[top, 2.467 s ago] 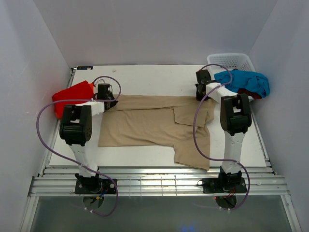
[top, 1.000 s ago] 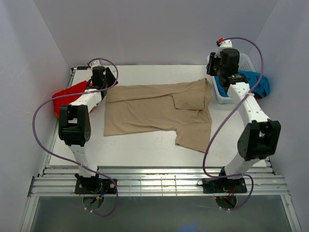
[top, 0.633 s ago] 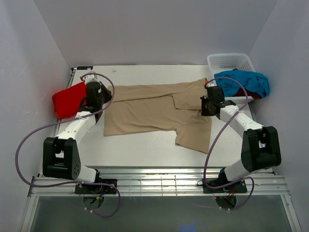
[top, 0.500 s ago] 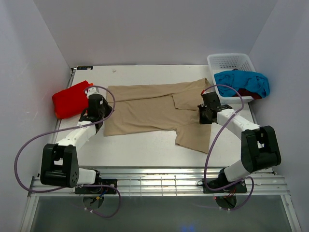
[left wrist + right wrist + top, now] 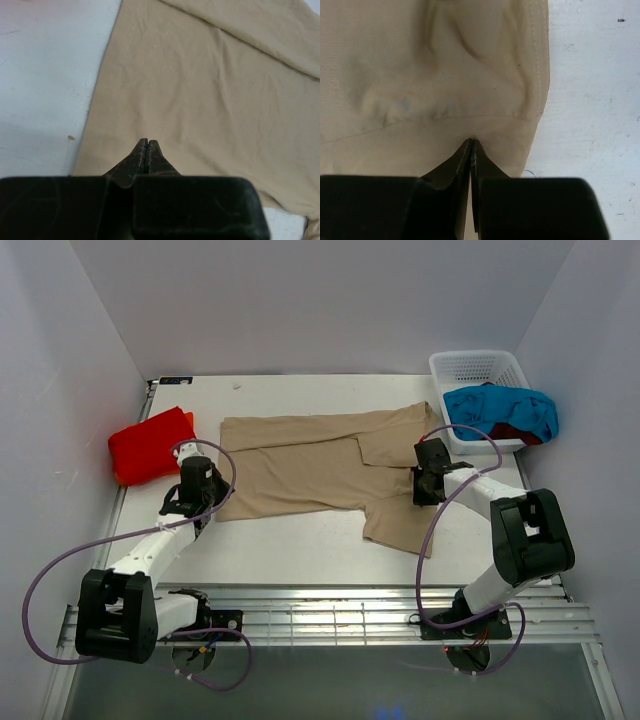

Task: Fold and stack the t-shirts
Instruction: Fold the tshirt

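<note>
One shirt looks finished: the bright red t-shirt (image 5: pixel 148 445) lies as a compact folded block just off the left end of the tan t-shirt (image 5: pixel 320 465); whether anything lies under it cannot be told. The tan one is the work in hand, spread over the middle of the table (image 5: pixel 300 555) (one flap is turned over its upper right part, and a sleeve or corner trails toward the near edge). By my reading its folding has begun but is far from a tidy rectangle.

Beyond the tan shirt's far right corner, the turquoise-blue t-shirt (image 5: pixel 500 408) is heaped on the white basket (image 5: pixel 478 364), with a dark red t-shirt (image 5: pixel 515 432) peeping from under it. Both wait unfolded.

The left gripper (image 5: pixel 146 142) sits over the tan shirt's near left corner, fingers pressed together with no cloth seen between them. The right gripper (image 5: pixel 471 142) is at the tan shirt's right hem, jaws closed to a hairline; whether it pinches fabric cannot be told.
</note>
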